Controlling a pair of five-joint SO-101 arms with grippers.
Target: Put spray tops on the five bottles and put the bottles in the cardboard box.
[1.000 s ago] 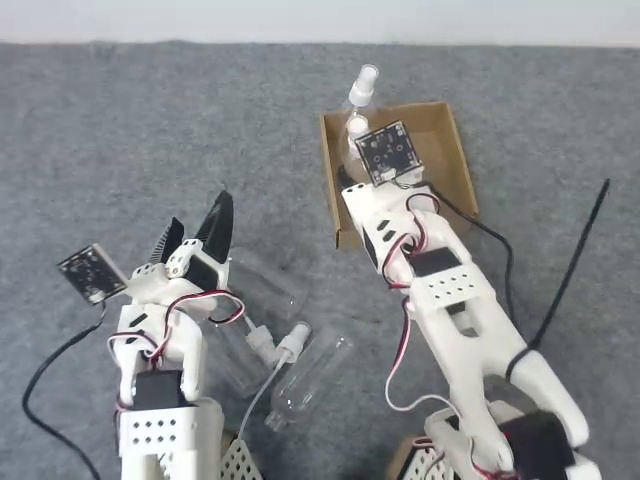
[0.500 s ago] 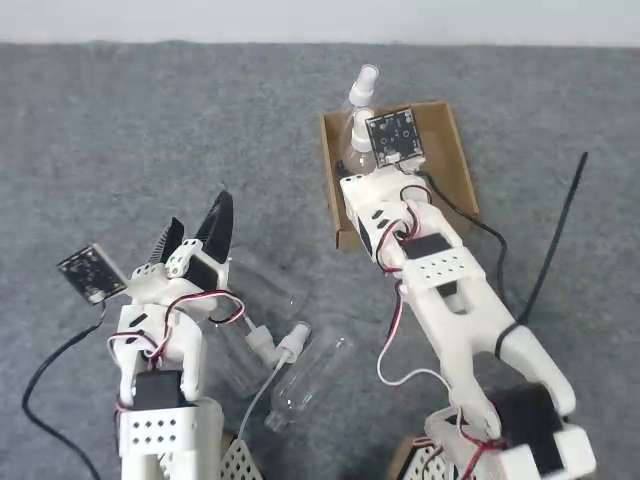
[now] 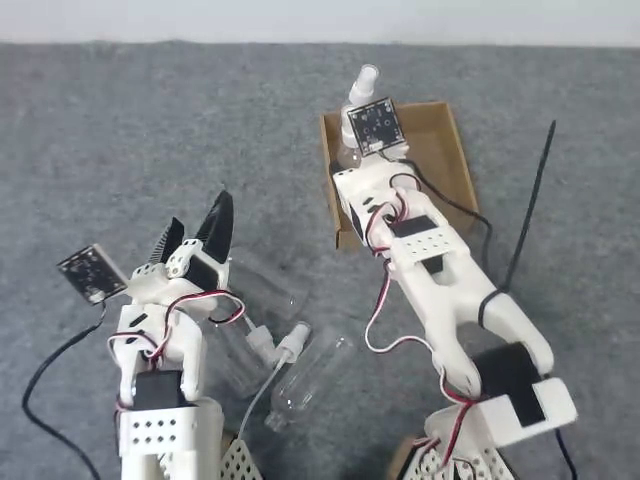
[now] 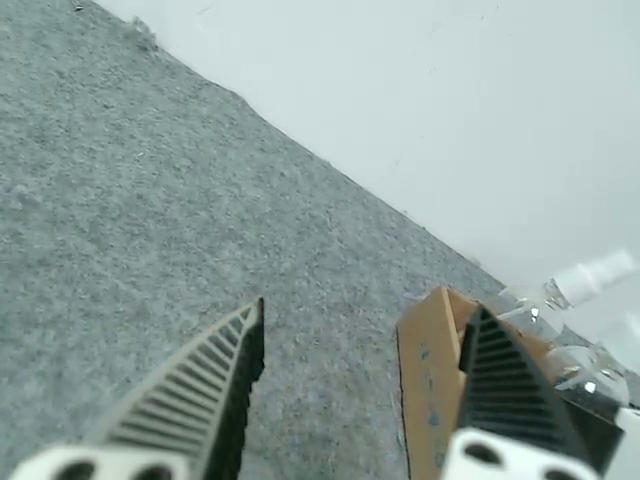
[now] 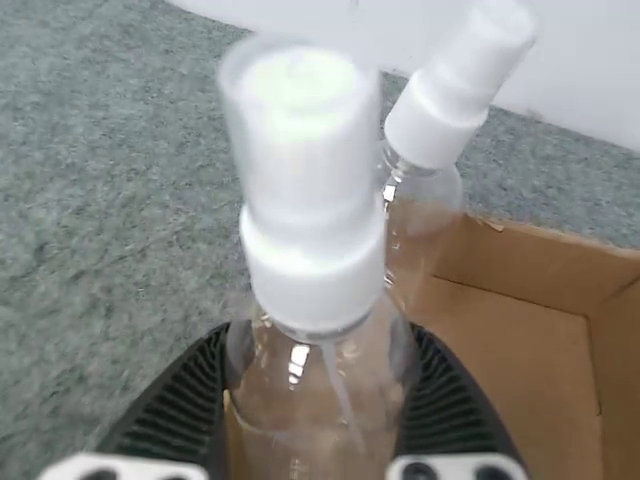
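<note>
Right gripper [image 5: 315,372] pinches a spray-topped bottle [image 5: 312,260] | second topped bottle [image 5: 440,130] just beyond it, cardboard box [image 5: 520,330] beside | left gripper [image 4: 370,312] spread wide, box ahead

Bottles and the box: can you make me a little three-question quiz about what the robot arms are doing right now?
1. True or false: the left gripper is holding a bottle.
2. Pick one: what is the right gripper shut on? A) a bottle with a spray top B) a loose spray top C) nothing
3. Fill in: the other capped bottle stands in the ____.

Key: 1 false, it is open and empty. 2 A. 3 cardboard box.
</note>
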